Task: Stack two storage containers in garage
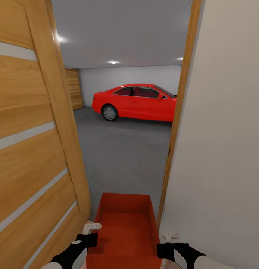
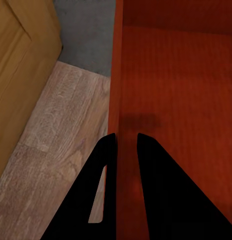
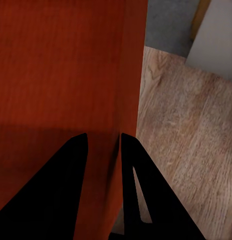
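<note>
One orange-red storage container point(image 1: 124, 224) hangs low in front of me, open side up, in the doorway to the garage. My left gripper point(image 1: 91, 233) is shut on its left wall and my right gripper point(image 1: 167, 241) on its right wall. In the left wrist view the black fingers point(image 2: 108, 165) pinch the thin wall of the bin point(image 2: 176, 90). The right wrist view shows the same hold, fingers point(image 3: 75, 165) on the bin point(image 3: 60, 65). The second container is out of view. Beyond the doorway lies the garage's dark grey floor point(image 1: 122, 149).
An open wooden door point(image 1: 28, 149) stands close on my left. The door frame point(image 1: 178, 123) and a beige wall point(image 1: 226, 149) are close on my right. A red car point(image 1: 137, 101) is parked at the garage's far side. Light wood planks point(image 2: 60, 130) lie under the bin.
</note>
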